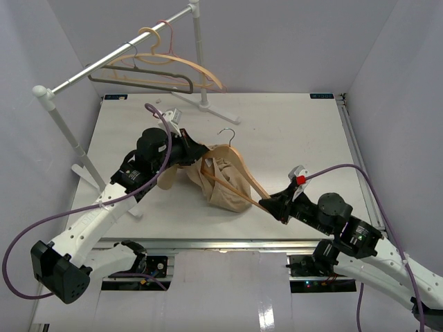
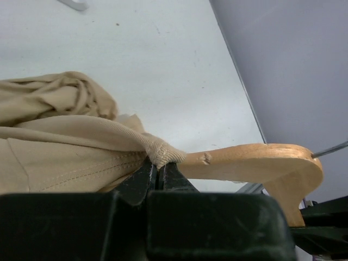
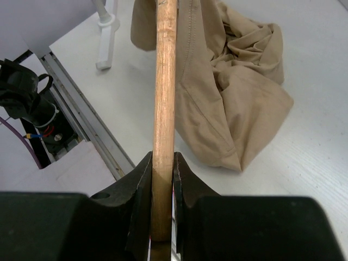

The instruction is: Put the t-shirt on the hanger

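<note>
The tan t-shirt point(image 1: 223, 184) hangs bunched over the table with the wooden hanger point(image 1: 241, 168) pushed into it; the silver hook point(image 1: 228, 134) points toward the back. My left gripper point(image 1: 196, 154) is shut on a ribbed hem of the t-shirt point(image 2: 163, 155), drawn over the hanger's arm point(image 2: 250, 162). My right gripper point(image 1: 271, 203) is shut on the hanger's shoulder arm near its right end. In the right wrist view the t-shirt point(image 3: 228, 81) hangs off the hanger over the table.
A white clothes rail point(image 1: 118, 55) stands at the back left, carrying a dark grey hanger point(image 1: 149, 81) and a wooden one point(image 1: 180, 66). Its foot point(image 1: 205, 106) rests on the table's far side. The table's front rail point(image 3: 87, 128) lies close below my right gripper.
</note>
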`<state>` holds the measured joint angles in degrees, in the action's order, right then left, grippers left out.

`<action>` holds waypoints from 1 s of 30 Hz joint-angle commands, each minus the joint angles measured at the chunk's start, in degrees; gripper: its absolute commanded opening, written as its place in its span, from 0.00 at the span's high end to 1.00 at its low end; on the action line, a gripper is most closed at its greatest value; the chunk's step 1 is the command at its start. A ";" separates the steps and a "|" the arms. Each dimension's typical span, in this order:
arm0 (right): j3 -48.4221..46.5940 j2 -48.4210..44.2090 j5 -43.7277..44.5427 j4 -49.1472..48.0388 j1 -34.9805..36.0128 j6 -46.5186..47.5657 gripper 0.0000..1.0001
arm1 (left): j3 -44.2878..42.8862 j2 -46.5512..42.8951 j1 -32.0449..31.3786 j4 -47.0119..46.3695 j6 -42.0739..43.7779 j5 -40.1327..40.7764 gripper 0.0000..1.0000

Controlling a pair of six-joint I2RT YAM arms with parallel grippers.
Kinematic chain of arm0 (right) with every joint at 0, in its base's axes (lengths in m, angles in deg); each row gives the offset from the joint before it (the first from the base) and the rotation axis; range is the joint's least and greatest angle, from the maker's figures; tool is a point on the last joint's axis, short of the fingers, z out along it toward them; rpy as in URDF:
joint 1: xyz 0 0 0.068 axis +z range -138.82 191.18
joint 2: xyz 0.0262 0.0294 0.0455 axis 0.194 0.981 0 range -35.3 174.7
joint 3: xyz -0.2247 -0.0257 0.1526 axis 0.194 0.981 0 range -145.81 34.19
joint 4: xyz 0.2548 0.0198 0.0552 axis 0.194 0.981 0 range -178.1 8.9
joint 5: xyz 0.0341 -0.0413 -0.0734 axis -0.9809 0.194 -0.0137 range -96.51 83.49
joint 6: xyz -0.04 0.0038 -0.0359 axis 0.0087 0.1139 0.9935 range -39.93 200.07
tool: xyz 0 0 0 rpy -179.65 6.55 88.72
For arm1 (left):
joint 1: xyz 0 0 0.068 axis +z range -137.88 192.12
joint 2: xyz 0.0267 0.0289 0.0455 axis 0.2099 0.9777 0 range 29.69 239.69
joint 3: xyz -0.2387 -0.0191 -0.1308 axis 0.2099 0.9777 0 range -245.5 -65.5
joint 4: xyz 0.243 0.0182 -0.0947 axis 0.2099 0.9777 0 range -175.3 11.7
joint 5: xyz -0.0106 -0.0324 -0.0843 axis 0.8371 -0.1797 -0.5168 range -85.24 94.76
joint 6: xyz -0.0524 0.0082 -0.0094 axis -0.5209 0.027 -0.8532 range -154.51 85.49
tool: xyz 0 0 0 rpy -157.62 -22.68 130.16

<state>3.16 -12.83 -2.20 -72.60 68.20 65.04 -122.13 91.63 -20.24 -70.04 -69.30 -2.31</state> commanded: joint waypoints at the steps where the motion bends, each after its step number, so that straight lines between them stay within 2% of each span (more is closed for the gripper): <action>1: 0.73 0.19 -2.06 -12.66 0.20 2.28 0.92 | -4.12 -2.34 -0.07 0.02 0.16 -6.51 1.00; 11: 5.85 0.99 -7.65 -24.17 0.16 2.37 0.92 | -6.70 -2.08 -0.07 -1.65 2.36 -16.67 1.00; 20: 10.50 2.31 -7.74 -36.47 0.17 0.99 0.92 | -3.91 -2.18 -0.07 -8.34 -1.72 -29.65 1.00; 25: 15.36 1.05 -7.88 -43.55 0.20 0.27 0.92 | -4.61 -3.14 -0.07 -8.52 -2.01 -31.73 1.00; 30: 16.42 2.08 -6.67 -45.20 0.20 -0.18 0.92 | -4.32 -3.43 -0.16 -8.68 -3.04 -33.91 1.00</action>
<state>19.96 -10.80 -10.22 -104.99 68.27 65.56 -126.58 89.69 -19.34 -78.68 -70.38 -28.37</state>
